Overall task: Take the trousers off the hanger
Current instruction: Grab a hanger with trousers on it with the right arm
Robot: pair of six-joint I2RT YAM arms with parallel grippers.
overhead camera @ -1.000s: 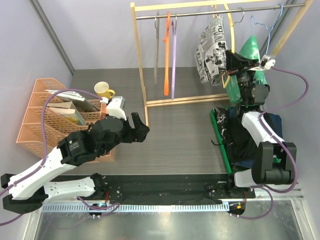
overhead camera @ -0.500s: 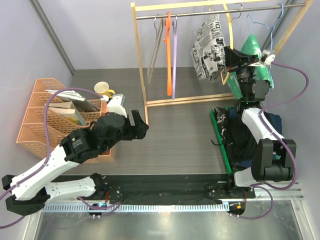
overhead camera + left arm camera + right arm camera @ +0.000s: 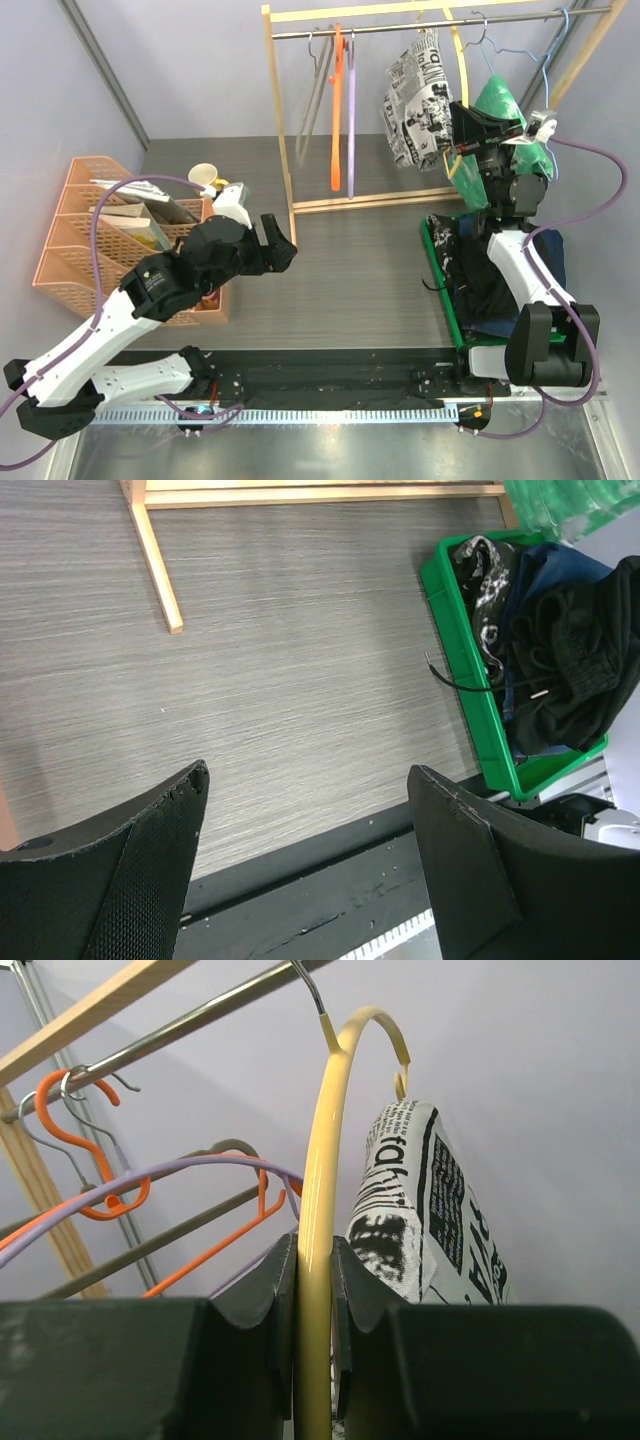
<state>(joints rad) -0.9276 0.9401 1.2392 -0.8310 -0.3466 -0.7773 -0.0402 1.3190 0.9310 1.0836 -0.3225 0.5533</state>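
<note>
Clamps the yellow hanger [image 3: 320, 1160] in the right hand [image 3: 313, 1260], fingers [image 3: 255, 1295] pressed to both sides of its arm, hook up at the rail [image 3: 180, 1030]. Carries the newspaper-print trousers [image 3: 430, 1200] on that hanger, draped just beyond the hand and well clear of the surface [image 3: 360, 270]. Shows the green-and-white trousers [image 3: 500, 105] hanging just behind the same hand, partly hidden by the arm. Farther left on the rail, bare: orange hanger [image 3: 335, 110], purple hanger [image 3: 350, 120], grey hanger [image 3: 315, 90]. Below the right arm, on the surface, a green bin [image 3: 455, 610] heaped with marbled trousers [image 3: 485, 580], navy trousers [image 3: 555, 565] and black trousers [image 3: 575, 650]. Holds the left hand [image 3: 305, 780] wide apart, gripping nothing, high over bare surface near the rack [image 3: 155, 555]. Beside the left arm: orange file basket [image 3: 70, 240] and yellow cup [image 3: 205, 178].
</note>
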